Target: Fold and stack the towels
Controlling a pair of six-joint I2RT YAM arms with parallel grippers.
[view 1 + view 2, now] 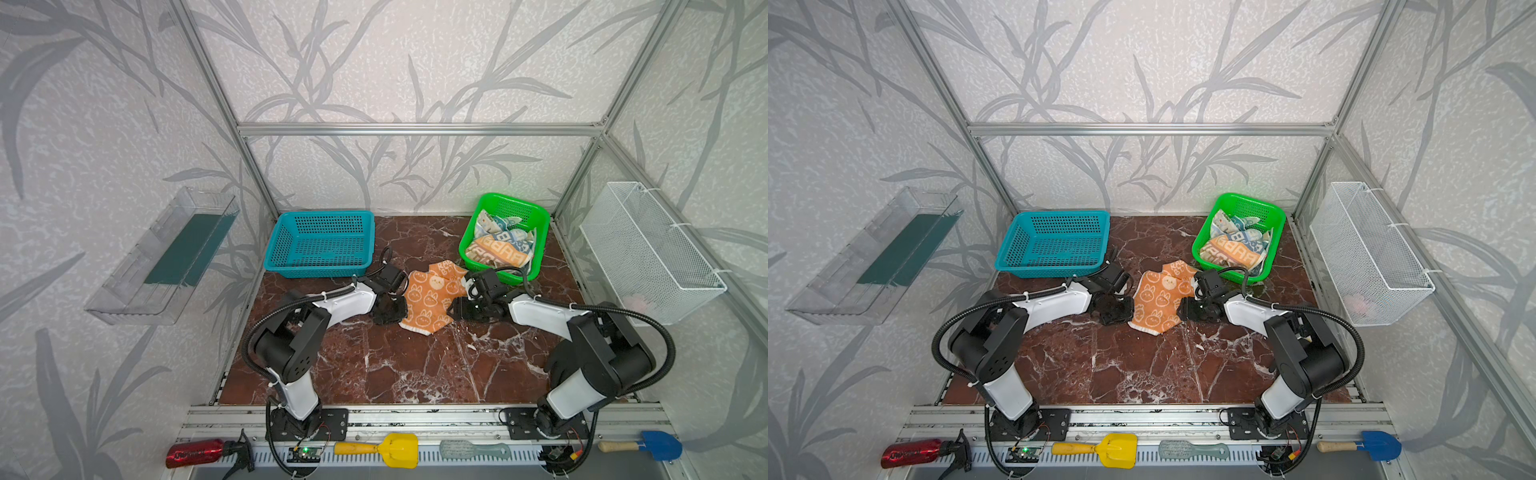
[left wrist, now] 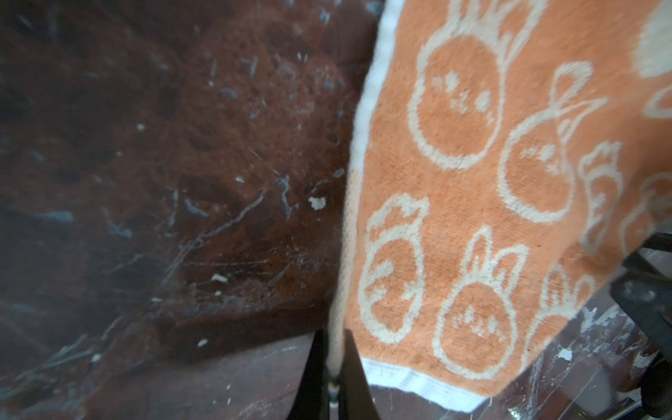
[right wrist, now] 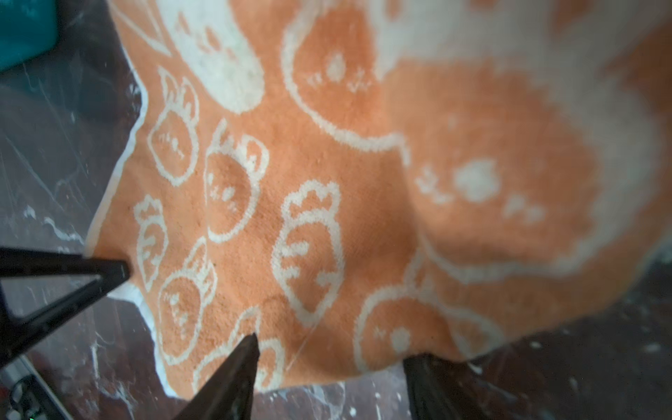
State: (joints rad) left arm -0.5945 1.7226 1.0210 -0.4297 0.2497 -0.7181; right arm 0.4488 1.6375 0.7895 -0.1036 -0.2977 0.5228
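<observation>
Towel [image 1: 430, 301] in orange, left hand [image 2: 332, 340] pinching edge — right hand [image 3: 332, 354] straddling hem

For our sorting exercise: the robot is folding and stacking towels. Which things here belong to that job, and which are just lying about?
Job: orange towel, striped towel in the green basket.
Lying about: teal basket, wire basket, clear tray, red bottle, yellow shovel, brush, blue shovel.

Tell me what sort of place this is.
Probably a robot test cell, not a home: an aluminium frame with wallpapered panels, and a left arm and right arm bolted to a front rail.
</observation>
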